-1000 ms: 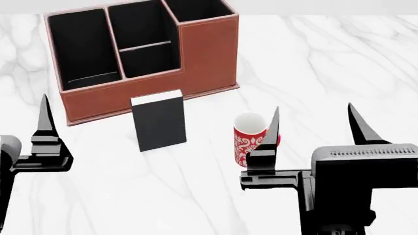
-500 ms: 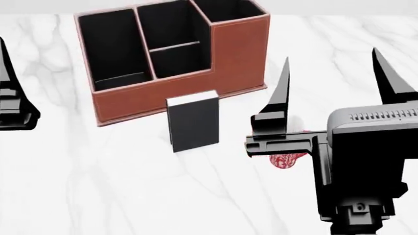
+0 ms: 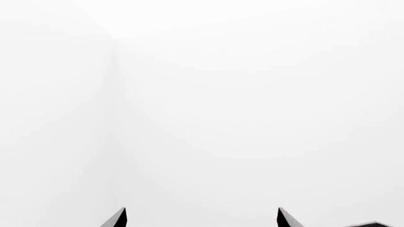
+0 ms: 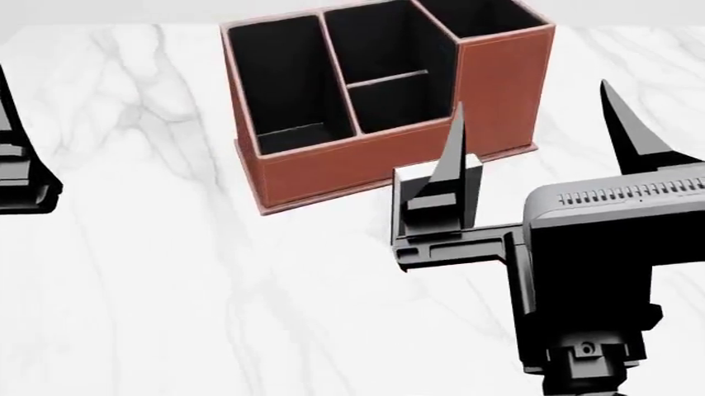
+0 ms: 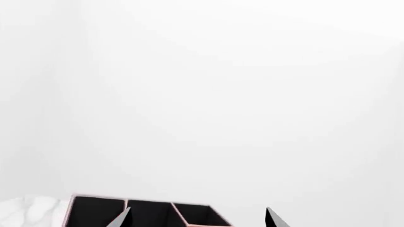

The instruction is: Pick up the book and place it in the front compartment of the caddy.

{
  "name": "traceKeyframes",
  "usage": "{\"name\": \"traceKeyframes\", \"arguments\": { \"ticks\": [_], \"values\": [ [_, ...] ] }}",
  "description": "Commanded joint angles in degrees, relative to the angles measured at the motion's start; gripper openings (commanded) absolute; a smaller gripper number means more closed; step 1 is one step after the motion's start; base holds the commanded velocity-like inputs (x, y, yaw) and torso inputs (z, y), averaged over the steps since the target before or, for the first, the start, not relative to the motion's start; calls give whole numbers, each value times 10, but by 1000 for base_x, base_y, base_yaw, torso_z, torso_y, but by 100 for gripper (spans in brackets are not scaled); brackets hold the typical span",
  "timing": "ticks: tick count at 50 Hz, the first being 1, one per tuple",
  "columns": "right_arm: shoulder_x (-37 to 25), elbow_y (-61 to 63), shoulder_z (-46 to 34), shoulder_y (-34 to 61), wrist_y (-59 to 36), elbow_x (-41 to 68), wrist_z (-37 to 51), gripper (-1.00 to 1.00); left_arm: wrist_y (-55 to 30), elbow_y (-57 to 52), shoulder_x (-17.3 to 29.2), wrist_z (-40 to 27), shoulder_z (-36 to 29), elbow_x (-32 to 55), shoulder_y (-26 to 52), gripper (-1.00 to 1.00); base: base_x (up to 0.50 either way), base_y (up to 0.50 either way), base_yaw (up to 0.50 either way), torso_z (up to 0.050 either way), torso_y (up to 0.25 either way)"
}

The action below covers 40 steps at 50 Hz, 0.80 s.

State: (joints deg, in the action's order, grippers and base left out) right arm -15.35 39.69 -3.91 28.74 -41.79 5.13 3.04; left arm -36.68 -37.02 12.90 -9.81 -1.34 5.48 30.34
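Observation:
The reddish-brown caddy [image 4: 330,169] stands on the marble table, its black cells open upward. Its front compartment [image 4: 399,106] is the small square cell behind the low front wall. The black book [image 4: 410,176] stands upright just before the caddy, mostly hidden by a finger of my right gripper [image 4: 532,95]. That gripper hangs open and empty between the camera and the book. In the right wrist view the right gripper [image 5: 198,218] shows only two spread tips over the caddy [image 5: 151,213]. My left gripper [image 4: 16,177] sits at the far left edge; in its wrist view the left gripper [image 3: 202,210] is open on blank white.
The white marble table [image 4: 165,272] stretches left of and before the caddy. The caddy's long narrow cell [image 4: 286,82] and tall corner cell [image 4: 474,16] flank the front compartment. My right arm's black body [image 4: 595,272] fills the lower right.
The head view has swung, so caddy and book sit further right. My right gripper now overlaps the book, and the mug no longer shows. The left gripper stays at the left edge.

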Motion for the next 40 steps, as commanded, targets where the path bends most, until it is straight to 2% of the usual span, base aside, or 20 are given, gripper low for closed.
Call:
{"name": "traceKeyframes", "arguments": {
  "ticks": [1, 15, 40],
  "values": [
    [8, -4, 7, -1, 2, -11, -8, 100, 9, 0, -8, 15, 8, -3, -2, 100, 0, 0, 0, 0, 0],
    [4, 1, 1, -3, 2, -2, -14, 100, 14, 1, -5, 11, 8, 0, -7, 100, 21, 0, 0, 0, 0],
    [-1, 2, -5, -2, 0, 2, -9, 100, 16, 2, 2, 4, 4, 6, -8, 100, 495, 0, 0, 0, 0]
  ]
}}
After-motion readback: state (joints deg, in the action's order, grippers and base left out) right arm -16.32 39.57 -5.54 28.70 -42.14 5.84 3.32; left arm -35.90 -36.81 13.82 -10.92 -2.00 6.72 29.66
